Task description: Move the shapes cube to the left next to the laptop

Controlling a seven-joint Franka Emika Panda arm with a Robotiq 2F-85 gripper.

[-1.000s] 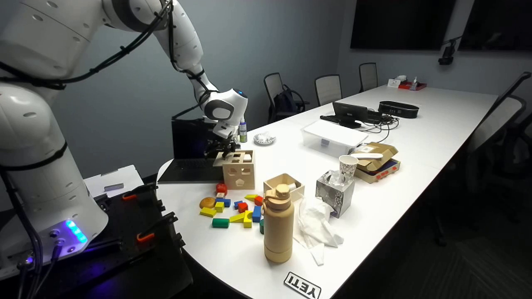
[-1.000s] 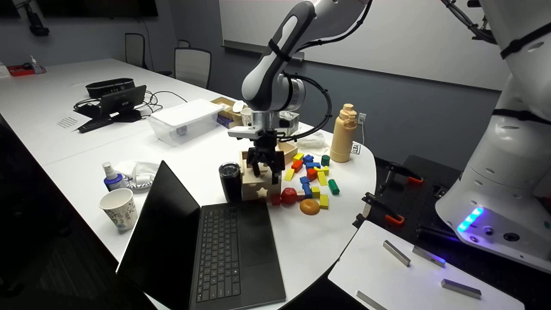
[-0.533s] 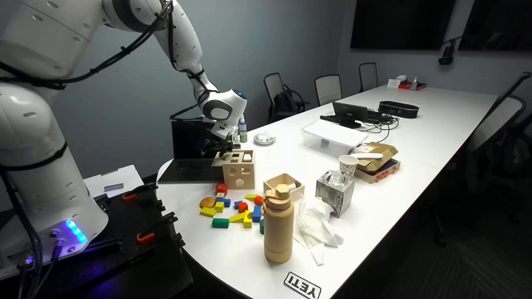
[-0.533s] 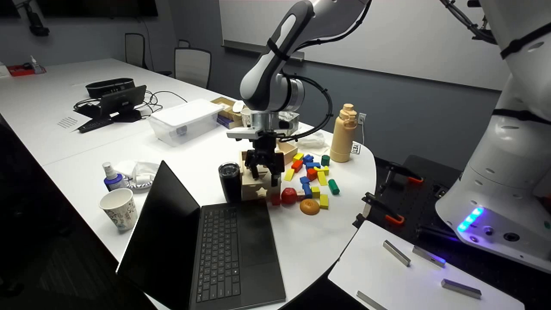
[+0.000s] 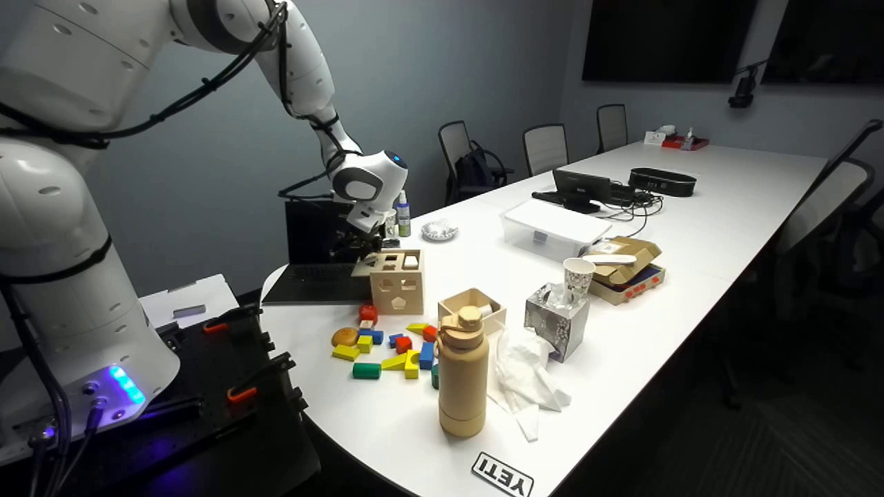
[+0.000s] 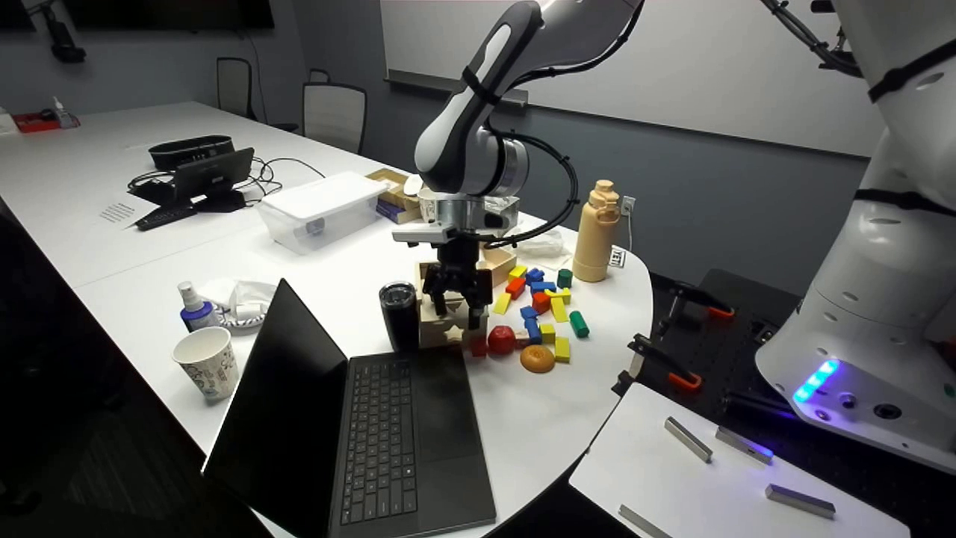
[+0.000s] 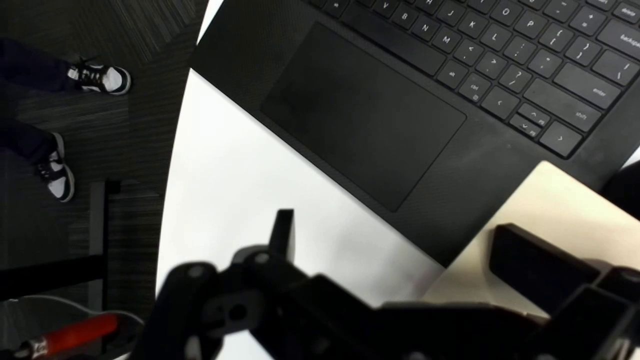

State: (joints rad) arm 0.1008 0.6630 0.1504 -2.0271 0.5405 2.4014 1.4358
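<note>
The shapes cube (image 5: 397,290) is a light wooden box with cut-out holes, standing on the table at the laptop's corner. In an exterior view it is partly hidden behind my gripper and a tumbler (image 6: 441,334). A thin wooden panel (image 5: 364,266) juts from its top over the laptop's edge. The black laptop (image 6: 418,441) is open beside it; the wrist view shows its keyboard and touchpad (image 7: 370,125). My gripper (image 6: 458,317) is open and empty at the cube's top. In the wrist view one finger (image 7: 535,265) is over the wooden top (image 7: 555,205), the other over white table.
A black tumbler (image 6: 400,317) stands close beside the cube. A red apple (image 6: 501,340), a toy bun (image 6: 537,359) and several coloured blocks lie near it. An open wooden tray (image 5: 483,321), a tan bottle (image 5: 463,379) and a tissue box (image 5: 556,321) stand farther along.
My gripper has drifted slightly left in both exterior views, towards the laptop side. It stays open. The cube and laptop have not visibly moved.
</note>
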